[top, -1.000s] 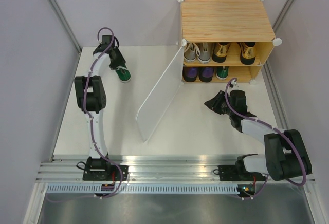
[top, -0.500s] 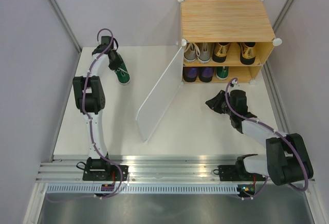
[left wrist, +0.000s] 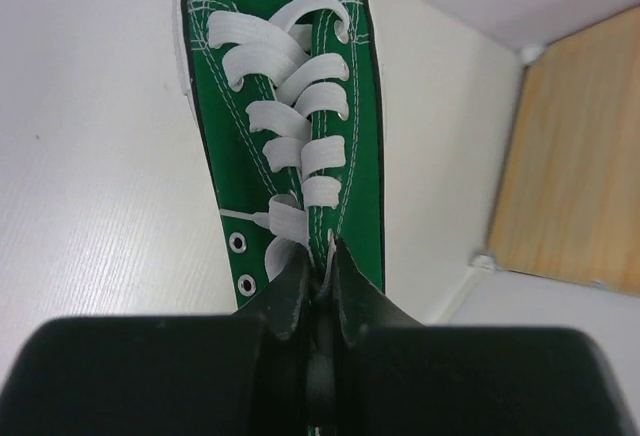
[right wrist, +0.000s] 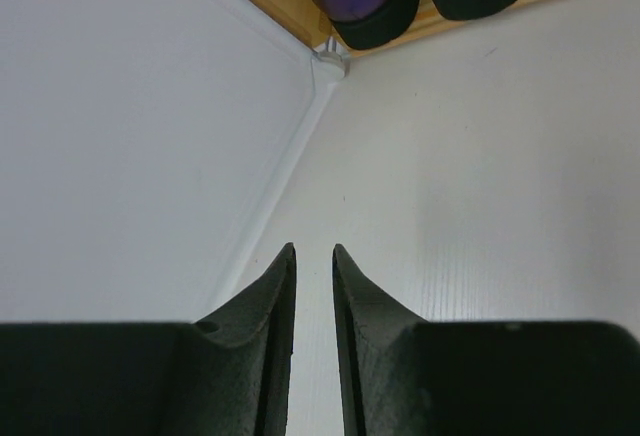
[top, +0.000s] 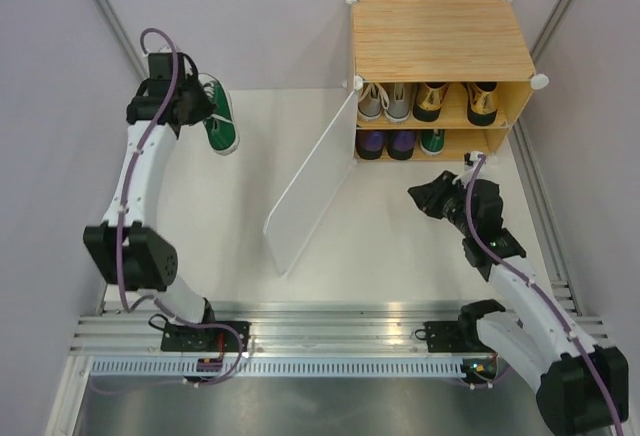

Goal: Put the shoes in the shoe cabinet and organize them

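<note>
Upper left of the overhead view: left hand [top: 188,106] is pinching the green sneaker [top: 221,121] near the top of its laces, jaws tight on fabric, and the shoe is apparently hanging off the surface [top: 380,246]. Right hand [top: 432,199] is idling by the cabinet [top: 440,41], at its lower right, jaws narrow, holding nothing. Risk: with so thin a grip the shoe is liable to swing or slip in transit. The open door [top: 310,186] is standing across the direct path and could get clipped.

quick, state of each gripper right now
Left gripper: closed on the green sneaker.
Right gripper: slightly open, holding nothing.
</note>
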`<move>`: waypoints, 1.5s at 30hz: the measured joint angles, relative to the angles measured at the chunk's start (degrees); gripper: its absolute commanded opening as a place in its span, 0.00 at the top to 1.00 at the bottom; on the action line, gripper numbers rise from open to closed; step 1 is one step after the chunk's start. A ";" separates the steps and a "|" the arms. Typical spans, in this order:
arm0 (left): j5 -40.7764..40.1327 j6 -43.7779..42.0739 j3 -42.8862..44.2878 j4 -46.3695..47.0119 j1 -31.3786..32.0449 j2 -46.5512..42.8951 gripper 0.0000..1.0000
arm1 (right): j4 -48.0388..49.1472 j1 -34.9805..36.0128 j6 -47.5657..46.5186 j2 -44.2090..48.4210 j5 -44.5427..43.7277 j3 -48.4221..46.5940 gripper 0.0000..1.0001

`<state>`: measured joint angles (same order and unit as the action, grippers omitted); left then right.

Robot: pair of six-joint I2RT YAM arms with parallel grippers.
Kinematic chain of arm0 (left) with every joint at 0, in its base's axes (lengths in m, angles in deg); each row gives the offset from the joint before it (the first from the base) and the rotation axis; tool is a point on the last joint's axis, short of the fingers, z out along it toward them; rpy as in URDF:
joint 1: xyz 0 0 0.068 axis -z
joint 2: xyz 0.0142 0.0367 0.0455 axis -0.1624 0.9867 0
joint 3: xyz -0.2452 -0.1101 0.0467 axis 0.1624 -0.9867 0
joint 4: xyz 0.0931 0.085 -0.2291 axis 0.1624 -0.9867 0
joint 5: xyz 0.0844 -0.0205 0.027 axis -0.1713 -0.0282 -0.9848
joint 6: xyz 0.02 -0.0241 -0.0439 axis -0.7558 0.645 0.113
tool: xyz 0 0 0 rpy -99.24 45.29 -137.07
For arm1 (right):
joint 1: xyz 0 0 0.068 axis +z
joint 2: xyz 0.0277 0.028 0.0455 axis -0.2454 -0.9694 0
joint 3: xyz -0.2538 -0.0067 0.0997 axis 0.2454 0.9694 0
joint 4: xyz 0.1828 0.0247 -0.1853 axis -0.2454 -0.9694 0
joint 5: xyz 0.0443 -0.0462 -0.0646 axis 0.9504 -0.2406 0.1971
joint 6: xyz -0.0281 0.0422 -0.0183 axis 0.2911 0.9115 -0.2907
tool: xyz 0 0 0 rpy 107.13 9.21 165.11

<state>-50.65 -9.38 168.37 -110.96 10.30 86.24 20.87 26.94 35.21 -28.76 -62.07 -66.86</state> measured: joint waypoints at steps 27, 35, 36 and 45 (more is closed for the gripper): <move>-16.22 -3.02 13.31 -4.66 65.85 -2.73 0.98 | -37.55 0.02 -4.70 30.71 -33.77 -22.97 0.76; -12.04 1.95 8.59 0.66 65.94 15.43 0.98 | -38.71 0.02 -4.92 32.02 -36.30 -20.83 0.99; -12.04 2.49 8.59 0.83 65.94 16.72 0.98 | -38.73 0.02 -4.94 31.93 -36.37 -20.26 0.99; -11.91 14.12 9.14 6.32 62.79 25.31 0.98 | -38.36 0.02 -4.92 29.66 -36.20 -15.34 0.99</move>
<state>-62.56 4.74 177.50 -104.64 73.09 111.55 -17.49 26.96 30.29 0.90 -98.27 -82.20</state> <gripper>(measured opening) 0.064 0.009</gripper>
